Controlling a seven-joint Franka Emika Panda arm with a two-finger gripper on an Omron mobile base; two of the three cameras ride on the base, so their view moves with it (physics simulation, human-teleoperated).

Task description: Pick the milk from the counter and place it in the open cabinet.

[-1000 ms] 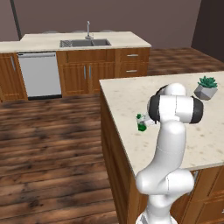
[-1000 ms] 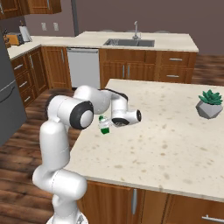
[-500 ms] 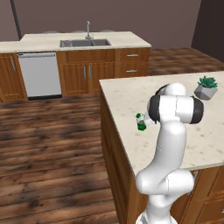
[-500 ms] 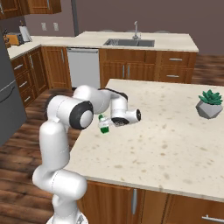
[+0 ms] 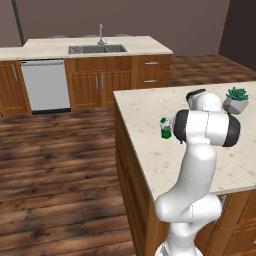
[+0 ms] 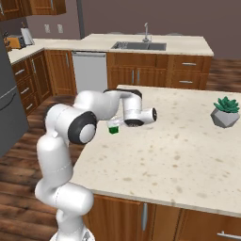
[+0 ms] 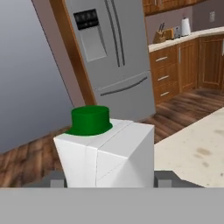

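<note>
The milk (image 7: pixel 109 148), a small white carton with a green cap and green lower band, sits between my gripper's (image 7: pixel 109 179) two dark fingers (image 7: pixel 162 178), which press on its sides. From the base views the milk (image 6: pixel 113 126) (image 5: pixel 165 128) hangs just above the near left part of the island counter (image 6: pixel 164 155) (image 5: pixel 150 107), with my gripper (image 6: pixel 118 124) shut on it from the right. The arm's elbow covers most of the hand in the left base view. The open cabinet is out of view.
A potted plant (image 6: pixel 226 111) (image 5: pixel 236 99) stands at the island's far right. Behind is the sink counter (image 6: pixel 146 44) with faucet and a dishwasher (image 5: pixel 49 85). A steel fridge (image 7: pixel 109 57) stands off to the left, across the wooden floor.
The milk has risen off the counter top with the gripper shut on it. The arm's elbow has shifted slightly, and the base has stayed put.
</note>
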